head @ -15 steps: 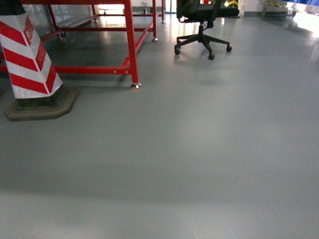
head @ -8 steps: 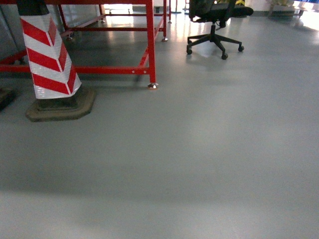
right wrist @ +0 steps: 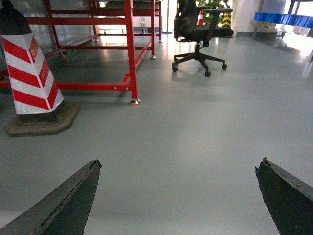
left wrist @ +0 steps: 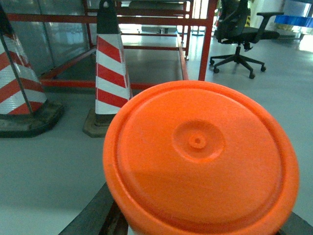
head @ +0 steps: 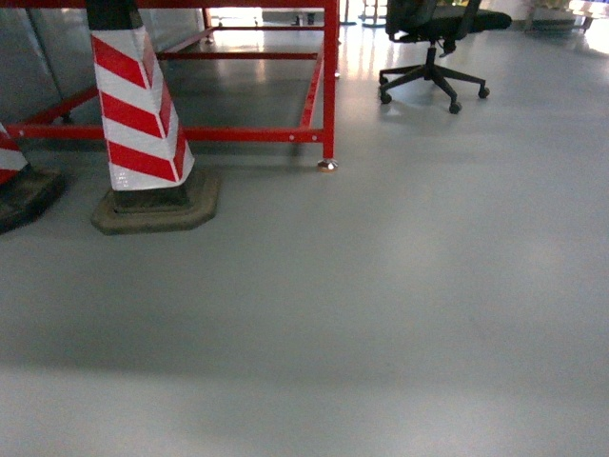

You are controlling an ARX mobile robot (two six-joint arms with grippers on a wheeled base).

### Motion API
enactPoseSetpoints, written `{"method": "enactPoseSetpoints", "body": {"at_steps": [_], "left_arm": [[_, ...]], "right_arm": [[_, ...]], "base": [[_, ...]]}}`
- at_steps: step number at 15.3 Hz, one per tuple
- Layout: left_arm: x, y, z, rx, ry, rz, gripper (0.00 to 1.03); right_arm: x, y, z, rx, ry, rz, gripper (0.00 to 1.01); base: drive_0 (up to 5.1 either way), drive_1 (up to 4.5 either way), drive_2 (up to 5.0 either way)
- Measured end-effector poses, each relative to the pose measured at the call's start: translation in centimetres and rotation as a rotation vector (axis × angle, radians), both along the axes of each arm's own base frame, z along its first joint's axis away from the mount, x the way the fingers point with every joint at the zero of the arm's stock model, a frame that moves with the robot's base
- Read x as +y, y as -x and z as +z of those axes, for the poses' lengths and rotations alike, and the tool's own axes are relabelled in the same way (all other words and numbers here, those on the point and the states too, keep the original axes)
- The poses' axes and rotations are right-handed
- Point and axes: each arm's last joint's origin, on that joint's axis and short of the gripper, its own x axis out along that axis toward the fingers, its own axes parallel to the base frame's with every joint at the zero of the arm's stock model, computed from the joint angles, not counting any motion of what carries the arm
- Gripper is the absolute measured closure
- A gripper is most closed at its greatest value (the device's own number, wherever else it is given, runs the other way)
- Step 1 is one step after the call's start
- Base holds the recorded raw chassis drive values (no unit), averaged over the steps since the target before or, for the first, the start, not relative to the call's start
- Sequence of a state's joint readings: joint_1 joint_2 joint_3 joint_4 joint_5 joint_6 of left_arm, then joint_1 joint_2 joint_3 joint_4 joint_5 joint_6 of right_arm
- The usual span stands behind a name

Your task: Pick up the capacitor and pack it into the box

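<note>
On the far left we see a red-and-white striped cone (head: 138, 114) on its dark base, with a red metal frame (head: 328, 86) behind it and a black office chair (head: 433, 48) at the far right, all standing on grey floor (head: 381, 305). Our left gripper (left wrist: 195, 230) holds a large orange capacitor (left wrist: 200, 156) that fills its wrist view, its round end facing the camera. Our right gripper (right wrist: 178, 196) is spread wide with nothing between its dark fingers (right wrist: 63, 200)
</note>
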State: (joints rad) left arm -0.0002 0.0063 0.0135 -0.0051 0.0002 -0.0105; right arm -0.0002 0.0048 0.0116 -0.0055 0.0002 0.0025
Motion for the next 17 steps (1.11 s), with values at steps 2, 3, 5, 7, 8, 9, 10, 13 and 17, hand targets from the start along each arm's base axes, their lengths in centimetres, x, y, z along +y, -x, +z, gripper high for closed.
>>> {"method": "enactPoseSetpoints", "body": {"at_steps": [2, 3, 5, 7, 8, 9, 10, 13, 17], "left_arm": [[0.0, 0.0, 0.01, -0.001, 0.0, 0.0, 0.59], [0.0, 0.0, -0.03, 0.003, 0.0, 0.001, 0.59], [0.0, 0.0, -0.02, 0.002, 0.0, 0.0, 0.59], [0.0, 0.0, -0.01, 0.002, 0.0, 0.0, 0.59], [0.0, 0.0, 0.0, 0.0, 0.0, 0.001, 0.59], [0.01, 0.0, -0.01, 0.001, 0.0, 0.003, 0.59], [0.0, 0.0, -0.02, 0.002, 0.0, 0.0, 0.59], [0.0, 0.0, -0.01, 0.001, 0.0, 0.0, 0.59], [0.0, 0.0, -0.02, 0.002, 0.0, 0.001, 0.59]], "right_arm": [[0.0, 0.0, 0.0, 0.0, 0.0, 0.0, 0.03], [0.0, 0.0, 0.01, -0.001, 0.0, 0.0, 0.03], [0.0, 0.0, 0.03, -0.003, 0.0, 0.0, 0.03], [0.0, 0.0, -0.01, 0.001, 0.0, 0.0, 0.03], [0.0, 0.0, 0.03, -0.003, 0.0, 0.0, 0.03], [0.0, 0.0, 0.0, 0.0, 0.0, 0.0, 0.03], [0.0, 0.0, 0.03, -0.003, 0.0, 0.0, 0.03], [0.0, 0.0, -0.01, 0.002, 0.0, -0.001, 0.03], [0.0, 0.0, 0.03, -0.003, 0.0, 0.0, 0.03]], "base": [[-5.0, 2.44, 2.4], [-5.0, 2.44, 2.4], [-5.0, 2.44, 2.4], [-5.0, 2.44, 2.4], [-5.0, 2.44, 2.4], [-5.0, 2.43, 2.4], [-4.9, 2.46, 2.5], [-4.9, 2.53, 2.5], [-5.1, 2.32, 2.3]]}}
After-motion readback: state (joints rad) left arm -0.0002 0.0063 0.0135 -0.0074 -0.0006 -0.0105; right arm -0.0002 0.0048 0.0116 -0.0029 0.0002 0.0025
